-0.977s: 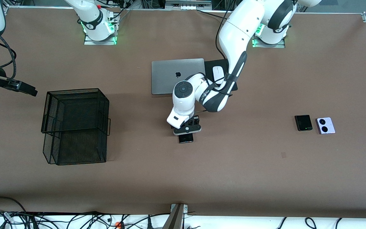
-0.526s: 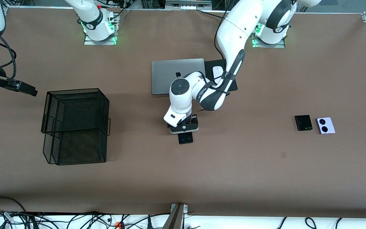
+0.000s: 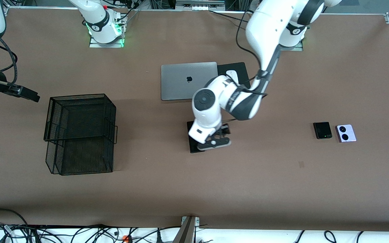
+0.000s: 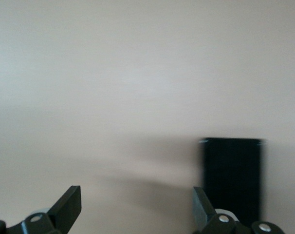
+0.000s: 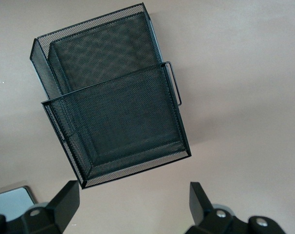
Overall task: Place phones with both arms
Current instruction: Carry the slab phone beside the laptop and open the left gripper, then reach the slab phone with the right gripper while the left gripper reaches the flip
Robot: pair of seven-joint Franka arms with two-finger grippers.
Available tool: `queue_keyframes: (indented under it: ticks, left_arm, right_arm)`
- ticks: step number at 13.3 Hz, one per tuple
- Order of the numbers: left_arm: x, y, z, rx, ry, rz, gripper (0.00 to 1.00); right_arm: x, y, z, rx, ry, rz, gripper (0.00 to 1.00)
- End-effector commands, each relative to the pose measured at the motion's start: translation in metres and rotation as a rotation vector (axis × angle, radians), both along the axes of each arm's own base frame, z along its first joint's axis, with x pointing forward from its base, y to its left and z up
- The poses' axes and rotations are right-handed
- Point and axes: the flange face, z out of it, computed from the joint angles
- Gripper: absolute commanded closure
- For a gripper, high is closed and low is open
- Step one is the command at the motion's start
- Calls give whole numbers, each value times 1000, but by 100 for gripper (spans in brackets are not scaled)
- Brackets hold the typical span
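Note:
The long black phone (image 3: 192, 126) lies flat on the table in the middle, nearer the front camera than the laptop. My left gripper (image 3: 214, 141) is open and empty, low over the bare table beside that phone, toward the left arm's end. In the left wrist view the gripper (image 4: 136, 209) frames bare table and the phone (image 4: 232, 178) lies past one fingertip (image 4: 202, 207). The small black phone (image 3: 322, 130) and the lilac-white phone (image 3: 345, 133) lie side by side toward the left arm's end. My right gripper (image 3: 25, 93) waits open above the table, short of the basket (image 5: 113, 97).
A black wire mesh basket (image 3: 79, 133) stands toward the right arm's end. A closed silver laptop (image 3: 181, 81) lies by a black pad (image 3: 236, 67) with a white mouse (image 3: 231, 75), partly under the left arm. Cables run along the front edge.
My left gripper has moved off the long black phone toward the left arm's end, uncovering part of it. The phone has stayed in place. The right arm has not moved.

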Motion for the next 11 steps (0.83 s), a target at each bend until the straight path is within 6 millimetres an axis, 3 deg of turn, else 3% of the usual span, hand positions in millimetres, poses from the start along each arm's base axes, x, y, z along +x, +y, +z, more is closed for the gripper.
queue_keyframes:
  ticks: [1, 4, 7, 8, 11]
  left_arm:
    - [1, 59, 23, 52, 158, -114, 0]
    - [7, 128, 46, 71, 280, -221, 0]
    - [12, 205, 49, 83, 374, -321, 0]
    - [14, 234, 49, 92, 397, -345, 0]
    - [23, 315, 47, 60, 448, -408, 0]
  right_arm:
    - [-3, 0, 6, -5, 7, 1, 0]
    - [-5, 3, 4, -4, 31, 3, 0]
    - [-3, 10, -1, 10, 37, 11, 0]
    - [0, 22, -7, 12, 43, 21, 0]
    - [11, 108, -37, 16, 50, 154, 0]
